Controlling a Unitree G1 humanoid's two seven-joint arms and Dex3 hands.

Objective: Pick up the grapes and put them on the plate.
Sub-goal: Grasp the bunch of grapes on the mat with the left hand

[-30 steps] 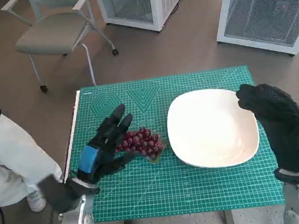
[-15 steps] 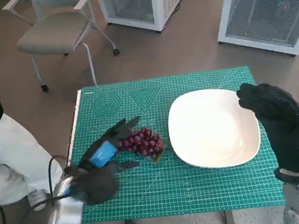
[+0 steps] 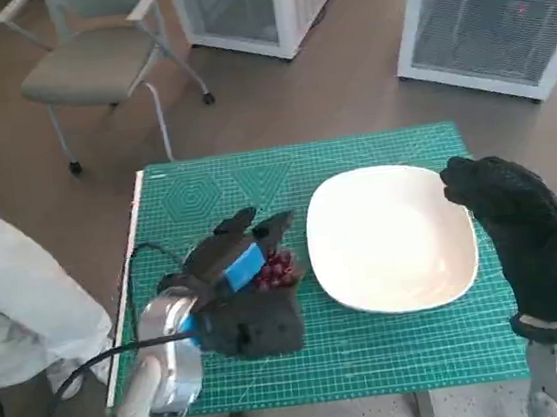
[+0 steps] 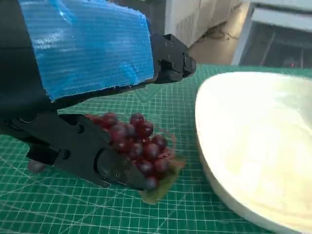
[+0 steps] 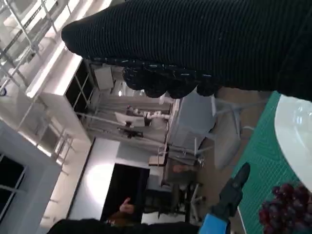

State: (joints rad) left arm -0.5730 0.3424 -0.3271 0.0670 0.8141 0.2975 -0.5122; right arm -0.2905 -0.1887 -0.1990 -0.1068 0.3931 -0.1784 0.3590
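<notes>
Red grapes (image 4: pixel 134 141), a small bunch lying on a scrap of leaf or paper on the green cutting mat (image 3: pixel 375 348) that covers the table, sit just beside the rim of the white plate (image 3: pixel 393 238) as my left hand (image 3: pixel 241 273) settles over them. In the left wrist view one finger lies along the near flank of the bunch, touching it, while another reaches across above it with green mat showing between, so the fingers are spread around the fruit and not yet closed; the grapes rest on the table, unlifted as far as I can judge. To do this step well, I would bring the fingers in from both flanks low against the mat, so they cup under the cluster instead of pinching single berries, and close gently, since such fruit would likely bruise or roll loose under a hard squeeze. The scrap beneath may come along or slip away; either seems harmless. The plate lies close at hand, so a short lift and a sideways carry over its rim should serve, with care not to nudge the rim. My gloved right hand (image 3: pixel 528 230) hovers beside the plate's right edge, fingers curled loosely and holding nothing, and should stay out of the path.
</notes>
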